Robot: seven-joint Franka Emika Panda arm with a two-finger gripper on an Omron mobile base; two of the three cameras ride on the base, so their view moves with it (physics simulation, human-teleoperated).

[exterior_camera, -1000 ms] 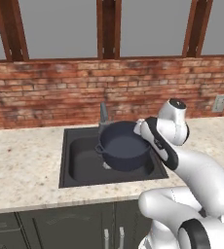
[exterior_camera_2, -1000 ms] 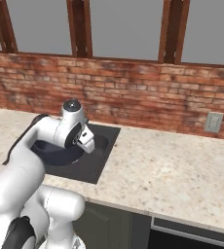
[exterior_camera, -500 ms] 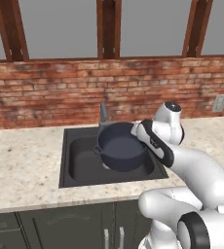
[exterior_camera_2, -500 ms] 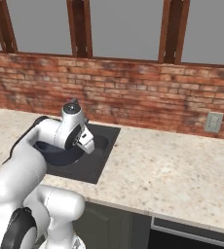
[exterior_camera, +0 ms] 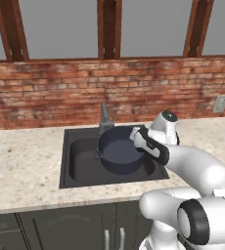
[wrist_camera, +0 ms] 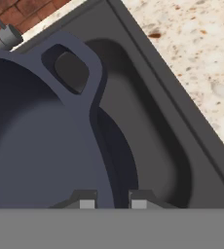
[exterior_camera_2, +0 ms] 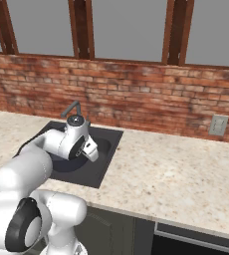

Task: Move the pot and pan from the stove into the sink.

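- Pot (exterior_camera: pixel 119 152), deep and dark blue-grey, sits within the dark grey sink (exterior_camera: pixel 78 163) basin; whether its base touches the bottom, you cannot quite tell.
- Your gripper (wrist_camera: pixel 112 203) pinches the pot's right rim, one fingertip (wrist_camera: pixel 86 203) inside the wall and one outside.
- A loop handle (wrist_camera: pixel 73 71) shows further along the rim.
- The grey faucet (exterior_camera: pixel 104 117) stands behind the pot.
- Speckled countertop (exterior_camera_2: pixel 176 174) surrounds the sink.
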